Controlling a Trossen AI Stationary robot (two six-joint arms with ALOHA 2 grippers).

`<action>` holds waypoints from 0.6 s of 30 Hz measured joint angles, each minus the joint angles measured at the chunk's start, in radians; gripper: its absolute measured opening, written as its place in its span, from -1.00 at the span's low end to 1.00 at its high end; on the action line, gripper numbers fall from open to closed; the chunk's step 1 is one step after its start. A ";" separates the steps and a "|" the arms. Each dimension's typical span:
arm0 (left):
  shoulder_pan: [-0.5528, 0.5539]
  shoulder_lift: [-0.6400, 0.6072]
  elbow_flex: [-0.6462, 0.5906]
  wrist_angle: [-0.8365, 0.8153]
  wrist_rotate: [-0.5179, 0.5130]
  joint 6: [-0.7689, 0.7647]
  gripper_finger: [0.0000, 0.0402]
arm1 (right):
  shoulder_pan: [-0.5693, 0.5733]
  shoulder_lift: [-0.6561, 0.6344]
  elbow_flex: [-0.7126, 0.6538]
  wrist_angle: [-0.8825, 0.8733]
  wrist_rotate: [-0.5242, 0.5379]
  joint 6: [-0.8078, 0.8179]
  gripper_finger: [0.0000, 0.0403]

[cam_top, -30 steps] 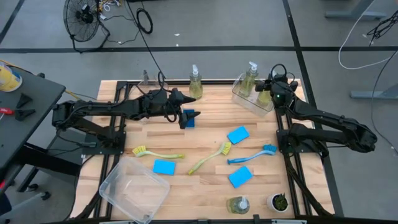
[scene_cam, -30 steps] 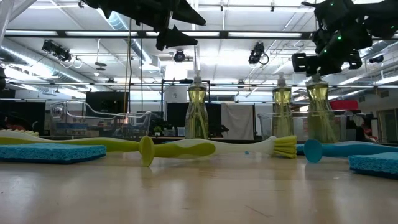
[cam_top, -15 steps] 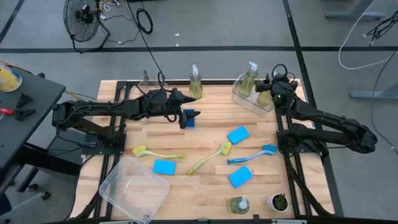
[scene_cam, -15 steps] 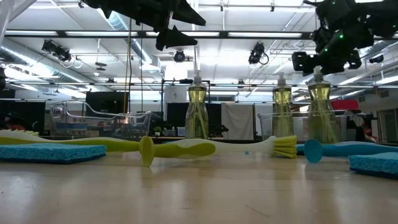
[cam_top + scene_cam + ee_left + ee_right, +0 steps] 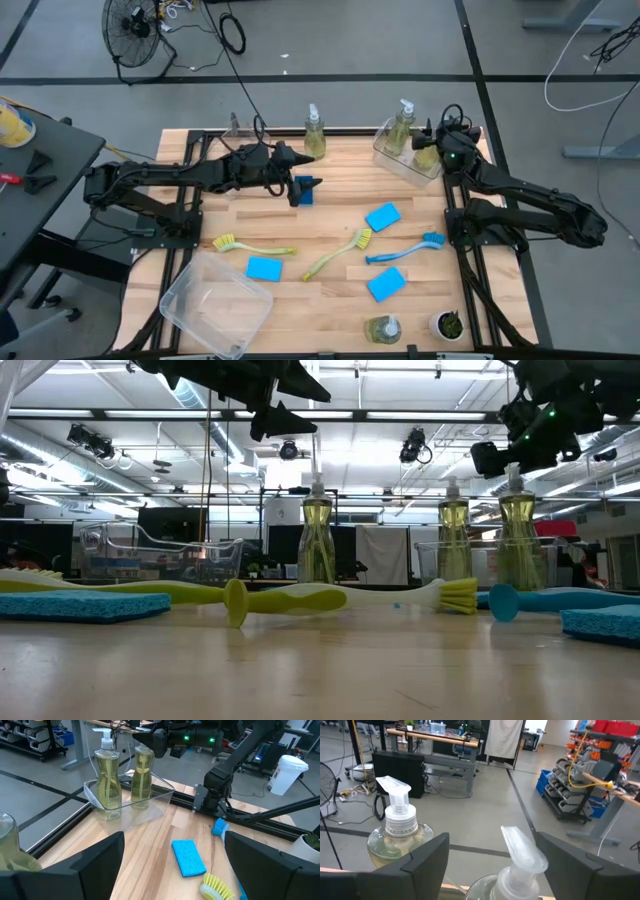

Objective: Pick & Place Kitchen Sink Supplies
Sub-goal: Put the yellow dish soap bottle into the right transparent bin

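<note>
The right gripper [image 5: 432, 140] hangs with jaws spread above a soap bottle [image 5: 424, 152] that stands beside a second bottle [image 5: 402, 130] in the clear bin [image 5: 396, 163] at the worktop's far right corner. The left gripper [image 5: 312, 184], jaws spread wide and holding nothing, hovers mid-worktop over a blue sponge [image 5: 305, 196].

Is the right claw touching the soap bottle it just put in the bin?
Apart. In the right wrist view the claw stands open, both fingers clear of the soap bottle; the low view shows it above the pump.
</note>
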 joint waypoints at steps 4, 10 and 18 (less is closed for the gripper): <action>0.000 0.000 0.000 0.000 0.000 0.001 0.72 | 0.037 -0.028 0.014 -0.022 0.040 -0.043 0.46; 0.000 0.000 0.000 0.000 0.000 0.001 0.72 | 0.106 -0.070 0.037 -0.065 0.105 -0.045 0.45; 0.000 0.001 0.020 -0.006 -0.043 0.010 0.72 | 0.231 -0.130 0.075 -0.098 0.197 -0.106 0.45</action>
